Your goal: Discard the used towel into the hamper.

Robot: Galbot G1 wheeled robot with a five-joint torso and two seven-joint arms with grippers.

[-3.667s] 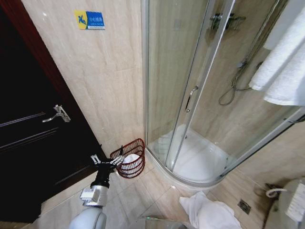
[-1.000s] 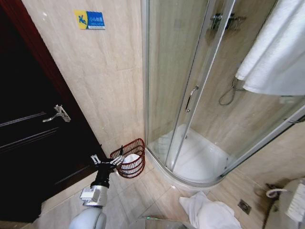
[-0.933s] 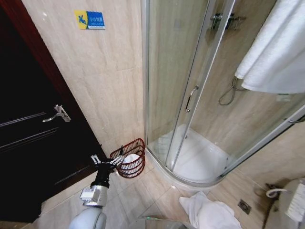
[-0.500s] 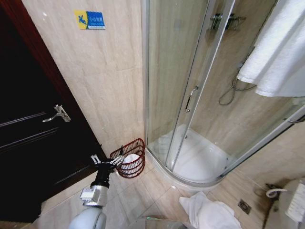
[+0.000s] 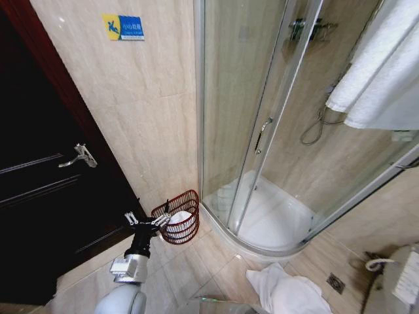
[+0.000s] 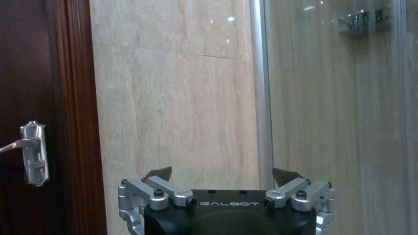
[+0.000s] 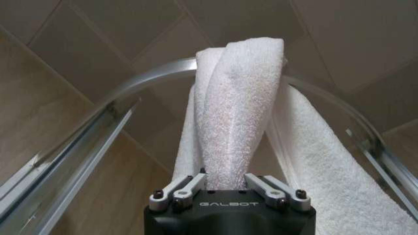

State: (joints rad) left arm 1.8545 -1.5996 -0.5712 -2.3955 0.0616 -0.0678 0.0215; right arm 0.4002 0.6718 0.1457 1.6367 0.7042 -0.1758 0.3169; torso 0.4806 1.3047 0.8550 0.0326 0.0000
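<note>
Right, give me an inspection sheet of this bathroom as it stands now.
Surface: beige tiled floor.
Job's things: white terry towel draped over the shower enclosure's metal rail; dark red open-weave hamper by the wall, something white inside.
Clutter: crumpled white cloth on the floor.
Grippers: right gripper shut on the towel; left gripper open beside the hamper.
Cables: shower hose.
Surroundings: dark door, glass shower enclosure.

Readable markings in view

"GALBOT" is being shown in pale letters on the black body of the left gripper (image 6: 222, 182) and of the right gripper (image 7: 225, 182). A blue-and-yellow wall sign (image 5: 123, 27) is being displayed on the tiles; its lettering cannot be made out.
</note>
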